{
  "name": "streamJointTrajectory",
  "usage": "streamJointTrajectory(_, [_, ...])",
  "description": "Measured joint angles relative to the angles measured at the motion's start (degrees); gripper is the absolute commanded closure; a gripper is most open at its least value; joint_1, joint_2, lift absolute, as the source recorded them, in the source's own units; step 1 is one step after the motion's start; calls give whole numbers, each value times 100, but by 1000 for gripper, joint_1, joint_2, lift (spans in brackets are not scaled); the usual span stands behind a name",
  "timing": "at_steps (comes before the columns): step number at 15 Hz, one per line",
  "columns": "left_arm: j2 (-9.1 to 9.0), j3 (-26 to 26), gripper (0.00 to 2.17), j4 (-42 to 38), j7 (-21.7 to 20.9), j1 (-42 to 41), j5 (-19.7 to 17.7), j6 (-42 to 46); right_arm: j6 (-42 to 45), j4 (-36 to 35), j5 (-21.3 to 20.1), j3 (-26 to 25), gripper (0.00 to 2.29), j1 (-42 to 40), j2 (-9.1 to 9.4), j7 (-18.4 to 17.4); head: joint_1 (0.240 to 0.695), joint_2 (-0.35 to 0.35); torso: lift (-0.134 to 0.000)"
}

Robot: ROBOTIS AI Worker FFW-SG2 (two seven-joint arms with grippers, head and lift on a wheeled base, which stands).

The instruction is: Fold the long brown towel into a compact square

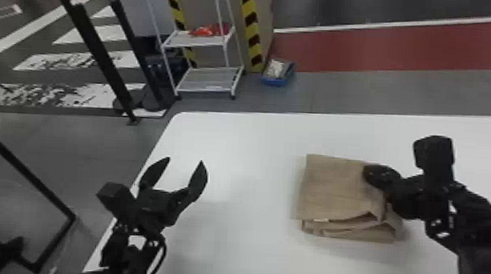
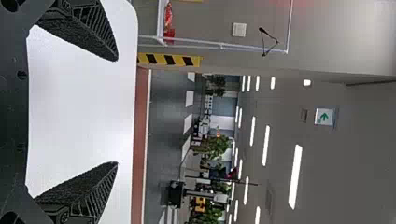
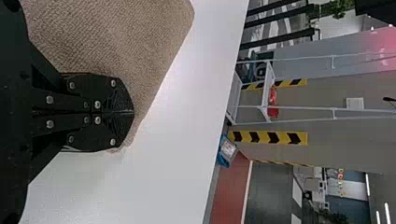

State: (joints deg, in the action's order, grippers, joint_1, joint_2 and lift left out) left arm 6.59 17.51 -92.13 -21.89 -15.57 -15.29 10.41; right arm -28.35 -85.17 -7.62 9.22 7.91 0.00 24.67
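Topping white table (image 1: 247, 154), rack (image 1: 207, 79) beyond: towel (image 1: 334, 187)

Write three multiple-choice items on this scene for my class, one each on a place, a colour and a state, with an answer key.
1. Where does the folded towel lie?
A) On the floor
B) On the table
C) On a cart shelf

2. What colour is the small bin on the floor beyond the table?
A) Blue
B) Green
C) Orange

3. How does the left gripper stand?
A) Shut, with nothing in it
B) Shut on the towel
C) Open, with nothing in it

Key:
1. B: the head view shows the white tabletop all around the towel.
2. A: its rim and side are plainly blue in the head view.
3. C: its two fingers stand wide apart, away from the towel.
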Motion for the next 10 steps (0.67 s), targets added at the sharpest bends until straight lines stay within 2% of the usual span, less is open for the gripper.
streamJointTrajectory(2, [6,10,87,3,0,1,0,11,416,-211,136,-98,2047,-162,0,-6,695,296,-125])
streamJointTrajectory(5, [9,32,87,3,0,-5,0,27,1066,-1153,441,-61,2047,-693,-1,65,695,320,-125])
streamJointTrajectory(8, [9,41,87,5,0,-24,-17,48,823,-1832,288,323,2047,-1340,-5,98,695,350,-125])
streamJointTrajectory(10, [17,57,87,4,0,-33,-30,52,700,-2061,167,415,2047,-1748,-87,135,695,350,-125])
